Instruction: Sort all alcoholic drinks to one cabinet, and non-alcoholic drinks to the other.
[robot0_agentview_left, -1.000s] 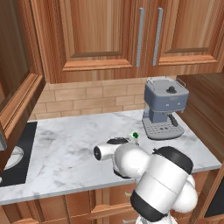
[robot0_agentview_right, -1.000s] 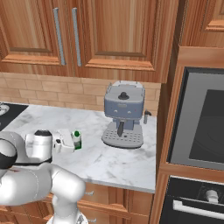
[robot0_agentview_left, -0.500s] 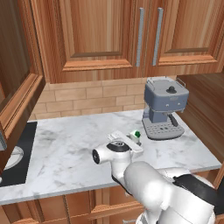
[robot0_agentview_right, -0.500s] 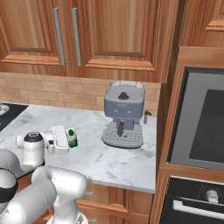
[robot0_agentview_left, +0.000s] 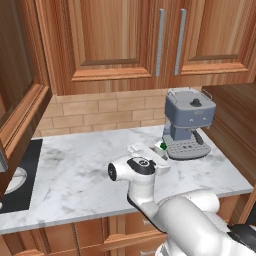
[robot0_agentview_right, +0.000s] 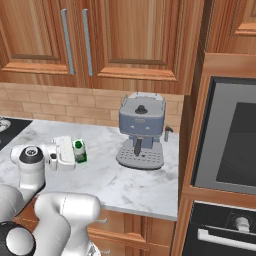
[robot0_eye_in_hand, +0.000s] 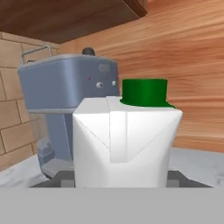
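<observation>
We are reaching low over the marble counter (robot0_agentview_left: 75, 175), and our gripper (robot0_agentview_right: 70, 152) is sitting right at the green-and-white carton (robot0_agentview_right: 79, 151). The carton is held upright in our gripper above the counter, close to the coffee machine (robot0_agentview_right: 141, 131), at about 9 o'clock from it in the right base view. In the hand view the carton (robot0_eye_in_hand: 127, 142) is filling the middle very near to the camera, with its green top (robot0_eye_in_hand: 145, 92) at 12 o'clock, and the grey machine (robot0_eye_in_hand: 65, 109) is rising behind it at 10 o'clock. The fingers are pressing the carton. Farther away, above the brick wall, the two cabinet doors (robot0_agentview_left: 150, 40) are hanging closed, with their grey bar handles (robot0_agentview_left: 170, 42) side by side
</observation>
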